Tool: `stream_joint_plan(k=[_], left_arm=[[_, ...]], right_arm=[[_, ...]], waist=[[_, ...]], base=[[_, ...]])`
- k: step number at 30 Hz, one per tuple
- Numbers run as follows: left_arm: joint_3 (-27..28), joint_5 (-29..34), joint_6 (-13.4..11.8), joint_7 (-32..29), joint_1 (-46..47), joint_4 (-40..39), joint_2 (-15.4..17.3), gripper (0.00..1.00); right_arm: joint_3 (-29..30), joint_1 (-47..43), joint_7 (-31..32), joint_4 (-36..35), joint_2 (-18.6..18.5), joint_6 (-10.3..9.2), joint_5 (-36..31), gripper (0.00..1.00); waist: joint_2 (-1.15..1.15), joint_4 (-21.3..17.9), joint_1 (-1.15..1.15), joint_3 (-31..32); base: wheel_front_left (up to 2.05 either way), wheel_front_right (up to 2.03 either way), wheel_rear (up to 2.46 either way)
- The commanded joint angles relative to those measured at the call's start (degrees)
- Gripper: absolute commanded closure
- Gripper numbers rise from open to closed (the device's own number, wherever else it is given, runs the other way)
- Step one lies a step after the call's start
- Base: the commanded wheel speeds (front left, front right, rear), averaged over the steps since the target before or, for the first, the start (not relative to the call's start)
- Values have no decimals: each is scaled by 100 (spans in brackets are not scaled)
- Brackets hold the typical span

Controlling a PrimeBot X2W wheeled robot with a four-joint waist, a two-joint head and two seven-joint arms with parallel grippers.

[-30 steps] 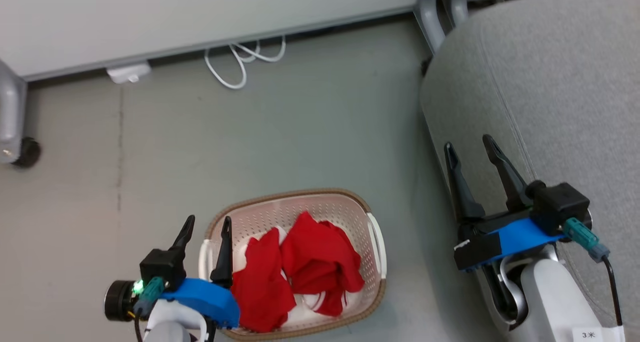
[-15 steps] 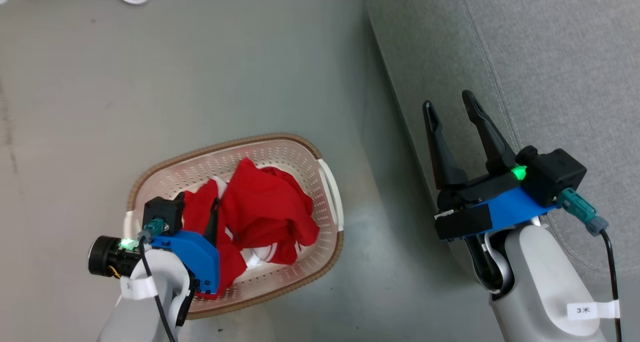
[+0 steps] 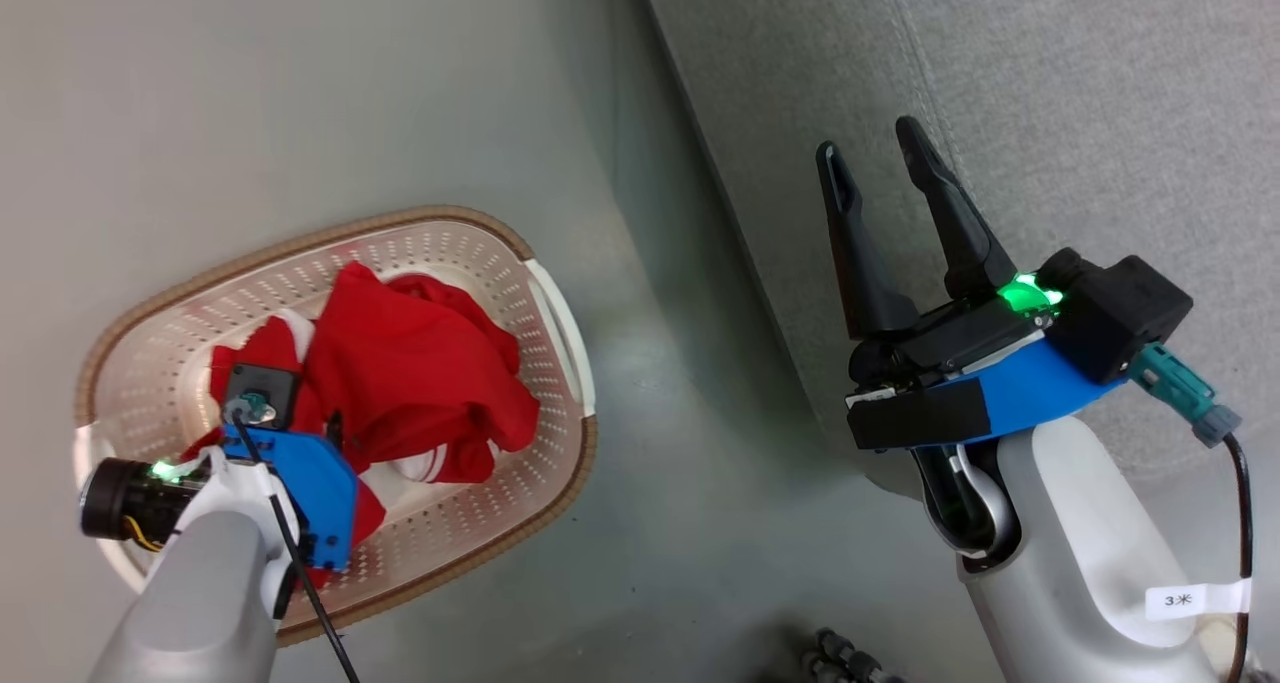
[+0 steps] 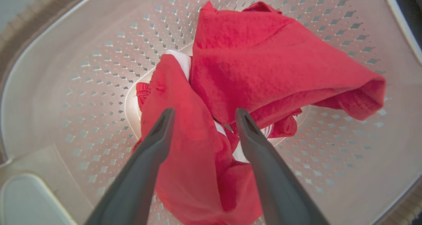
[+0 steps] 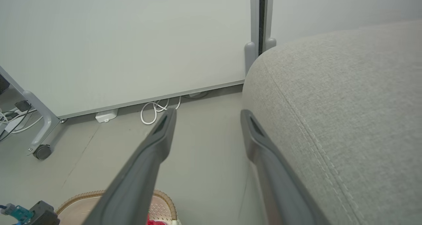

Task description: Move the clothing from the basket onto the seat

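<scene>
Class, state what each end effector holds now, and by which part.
Nothing is held. The left end effector is open over the clothing in the basket; the right end effector is open beside the seat.

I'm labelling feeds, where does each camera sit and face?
Left wrist: on left arm, looking down into cream perforated plastic basket at red fabric clothing; left gripper open.
Right wrist: on right arm, facing white wall beside grey woven seat; right gripper open.
Head: on head, looking down at basket, seat; both grippers show.
Shared: all show basket.
</scene>
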State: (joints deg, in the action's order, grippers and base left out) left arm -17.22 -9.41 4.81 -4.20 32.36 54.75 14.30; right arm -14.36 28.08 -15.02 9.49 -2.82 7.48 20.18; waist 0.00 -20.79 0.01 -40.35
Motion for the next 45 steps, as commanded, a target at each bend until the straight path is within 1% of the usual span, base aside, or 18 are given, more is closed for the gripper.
stream_joint_plan(k=[1,5,10,18,19,20,21,22,34,40,45], left_arm=[[48,8,-82,-62,146,48,110,0],[95,-7,-272,-222,226,158,232,0],[99,33,-554,-385,282,201,338,0],[32,5,-646,-791,360,250,358,0],[16,9,-654,-824,358,238,360,7],[2,8,-658,-834,356,223,363,47],[-16,11,-647,-840,347,203,376,70],[-32,11,-628,-833,331,182,391,100],[-91,-122,-554,-929,254,47,444,100],[-99,-224,-506,-893,236,47,331,100],[-118,-325,-435,-815,217,120,216,100]], right_arm=[[-23,120,-20,-63,-9,3,78,0],[-85,113,-20,-129,-10,3,206,0],[-150,115,-20,-159,-10,3,281,0],[-264,170,-21,-191,-10,3,368,0],[-273,182,-21,-191,-10,3,366,0],[-278,192,-21,-189,-10,3,371,0],[-284,200,-21,-188,-11,3,378,0],[-291,210,-21,-185,-11,3,383,0],[-284,234,-21,-159,-11,3,388,0],[-239,203,-21,-94,-11,3,304,0],[-231,198,-21,-4,-11,3,183,0]], waist=[[0,-204,-1,-207],[0,-321,-1,-327],[0,-377,-1,-405],[0,-385,-1,-462],[0,-384,-1,-465],[0,-383,-1,-467],[0,-384,-1,-470],[0,-385,-1,-473],[0,-397,-1,-464],[0,-298,-1,-352],[0,-159,-1,-139]], base=[[0,0,0],[0,0,0],[0,0,0],[0,0,0],[0,0,0],[0,0,0],[0,0,0],[0,0,0],[0,0,0],[0,0,0],[0,0,0]])
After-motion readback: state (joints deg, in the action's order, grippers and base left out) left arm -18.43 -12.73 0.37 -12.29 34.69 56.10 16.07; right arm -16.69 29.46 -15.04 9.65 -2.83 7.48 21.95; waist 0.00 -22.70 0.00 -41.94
